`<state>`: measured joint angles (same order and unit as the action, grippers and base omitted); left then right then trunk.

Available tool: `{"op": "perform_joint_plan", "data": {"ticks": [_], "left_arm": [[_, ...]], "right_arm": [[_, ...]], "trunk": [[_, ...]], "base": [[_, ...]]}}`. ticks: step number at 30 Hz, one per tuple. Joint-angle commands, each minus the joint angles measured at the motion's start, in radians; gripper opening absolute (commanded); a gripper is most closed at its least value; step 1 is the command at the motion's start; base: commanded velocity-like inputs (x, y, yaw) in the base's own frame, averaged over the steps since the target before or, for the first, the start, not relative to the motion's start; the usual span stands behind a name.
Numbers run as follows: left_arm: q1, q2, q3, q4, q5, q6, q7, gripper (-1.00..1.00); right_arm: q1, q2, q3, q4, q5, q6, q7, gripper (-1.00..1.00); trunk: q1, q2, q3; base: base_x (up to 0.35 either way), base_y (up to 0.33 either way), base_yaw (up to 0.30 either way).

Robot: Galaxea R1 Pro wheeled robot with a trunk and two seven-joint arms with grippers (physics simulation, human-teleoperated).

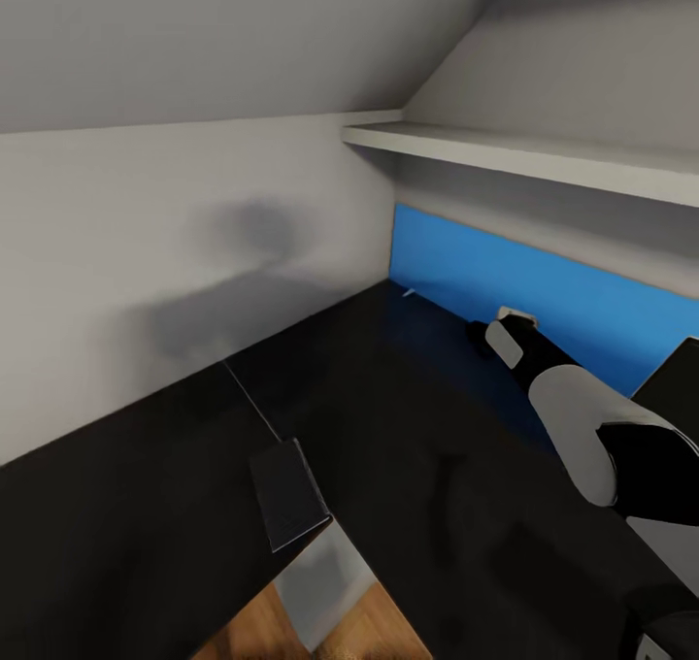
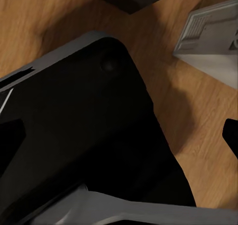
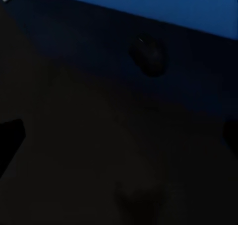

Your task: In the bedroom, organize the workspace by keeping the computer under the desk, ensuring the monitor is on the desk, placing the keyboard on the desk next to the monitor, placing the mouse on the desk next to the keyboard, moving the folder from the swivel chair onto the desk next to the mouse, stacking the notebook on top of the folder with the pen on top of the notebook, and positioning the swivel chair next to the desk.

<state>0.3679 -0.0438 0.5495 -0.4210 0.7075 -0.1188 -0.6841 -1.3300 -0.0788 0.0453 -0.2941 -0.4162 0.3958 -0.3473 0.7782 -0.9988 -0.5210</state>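
Desk [image 1: 388, 446], glossy black and L-shaped, spans the head view from 8 o'clock to 4 o'clock, its inner corner notched at 6 o'clock where wood floor [image 1: 291, 631] shows below. At 9 o'clock a pale wall [image 1: 146, 252] bounds the desk's left wing; that wing lies bare up to the seam. Just left of 6 o'clock a small dark notebook [image 1: 284, 493] sits at the notch edge, one corner over the lip. The middle of the desktop is open, dark surface back to the far corner at 12 o'clock. From 1 to 3 o'clock a blue panel [image 1: 544, 291] runs along the back edge, under a white shelf [image 1: 544, 155].

At 3 o'clock the right arm [image 1: 582, 417] reaches over the desktop toward the panel; its gripper end is near the back edge, and I cannot tell whether the fingers are apart or together. A black monitor corner [image 1: 680, 388] shows at the right border. In the right wrist view a dark mouse [image 3: 148, 56] rests on the desk just beside the panel.

In the left wrist view, my own black and grey base [image 2: 74, 135] stands over wood floor, the grey computer [image 2: 210, 34] beyond; the left gripper's state I cannot tell.
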Motion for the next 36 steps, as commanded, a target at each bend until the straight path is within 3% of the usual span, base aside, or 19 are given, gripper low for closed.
{"op": "perform_joint_plan", "data": {"ticks": [1,23,24,25,28,36], "left_arm": [[0.000,-0.001,0.002,-0.001,0.004,0.002,-0.004,1.00],[0.003,0.001,0.008,0.002,0.005,0.002,-0.002,1.00],[0.003,0.000,0.008,0.003,0.006,0.002,-0.002,1.00],[0.002,0.000,0.008,0.004,0.007,0.000,-0.002,1.00],[0.002,-0.001,0.007,0.004,0.007,-0.004,-0.002,1.00],[0.002,-0.002,0.007,0.004,0.009,-0.008,-0.004,1.00]], "right_arm": [[-0.003,-0.001,0.005,-0.002,-0.007,0.006,-0.005,1.00],[-0.018,-0.002,0.005,-0.003,-0.009,0.012,0.009,1.00],[-0.023,-0.004,0.005,-0.003,-0.010,0.015,0.010,1.00],[-0.057,-0.009,0.005,-0.003,-0.009,0.084,0.012,1.00],[-0.079,-0.011,0.005,-0.003,-0.009,0.121,0.013,1.00],[-0.092,-0.012,0.005,-0.003,-0.007,0.129,0.013,1.00]], "trunk": [[0.000,-0.001,-0.003],[0.000,-0.001,-0.022],[0.000,-0.001,-0.023],[0.000,-0.001,-0.025],[0.000,-0.001,-0.030],[0.000,-0.001,-0.043]], "base": [[0.000,0.000,0.000],[0.000,0.000,0.000],[0.000,0.000,0.000],[0.000,0.000,0.000],[0.000,0.000,0.000],[0.000,0.000,0.000]]}}
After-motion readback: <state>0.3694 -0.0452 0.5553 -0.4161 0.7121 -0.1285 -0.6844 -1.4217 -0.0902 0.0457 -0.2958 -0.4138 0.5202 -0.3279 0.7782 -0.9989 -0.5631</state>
